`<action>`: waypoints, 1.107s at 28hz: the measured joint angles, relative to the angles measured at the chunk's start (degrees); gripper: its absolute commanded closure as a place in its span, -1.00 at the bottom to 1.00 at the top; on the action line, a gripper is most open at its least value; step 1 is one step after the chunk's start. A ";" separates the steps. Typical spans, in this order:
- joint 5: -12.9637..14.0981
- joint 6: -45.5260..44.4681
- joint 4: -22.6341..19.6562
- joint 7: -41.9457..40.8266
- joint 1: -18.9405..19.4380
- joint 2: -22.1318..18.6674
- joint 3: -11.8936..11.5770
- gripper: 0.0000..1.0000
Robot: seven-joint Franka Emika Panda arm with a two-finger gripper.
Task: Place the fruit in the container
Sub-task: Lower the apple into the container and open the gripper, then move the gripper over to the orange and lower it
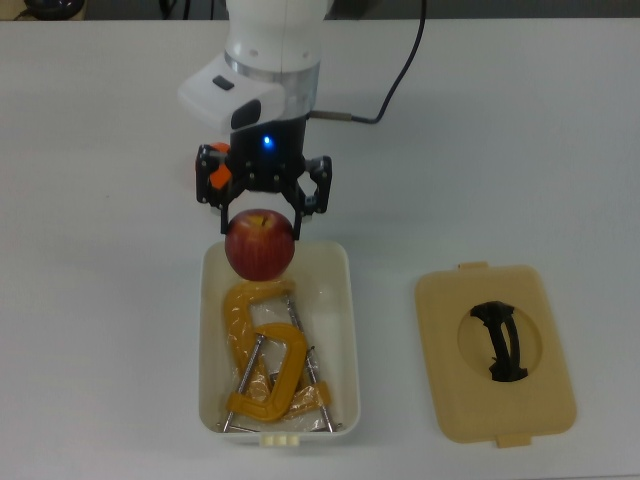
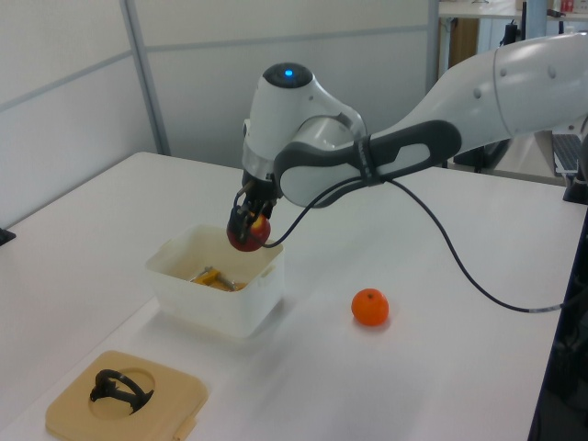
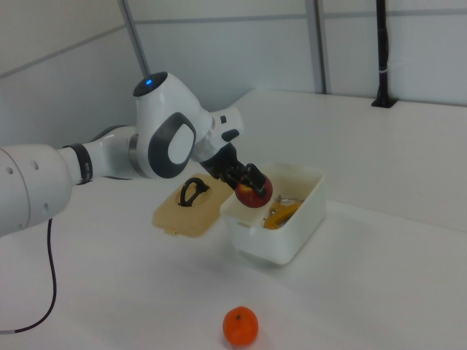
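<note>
while the gripper (image 1: pixel 261 222) pinches the apple (image 1: pixel 260 245) by its sides, that firm, smooth, probably hefty fruit hangs under it above the container (image 1: pixel 345 300); the orange (image 2: pixel 369 307) waits well behind.

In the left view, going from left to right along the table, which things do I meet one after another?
Tan lid with its black handle, then the white container holding the yellow clamps, then the apple held in the gripper above the container's far end, then the orange on the table.
</note>
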 measured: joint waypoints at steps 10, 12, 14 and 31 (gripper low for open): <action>-0.65 -0.06 0.08 5.62 0.02 1.30 0.09 -1.00; -0.65 -1.95 0.04 5.63 0.02 0.89 0.09 -1.00; -0.64 -5.40 -0.44 5.46 0.02 -0.11 0.14 -1.00; 3.24 -21.78 -15.53 -16.57 -2.29 -6.54 -0.02 -1.00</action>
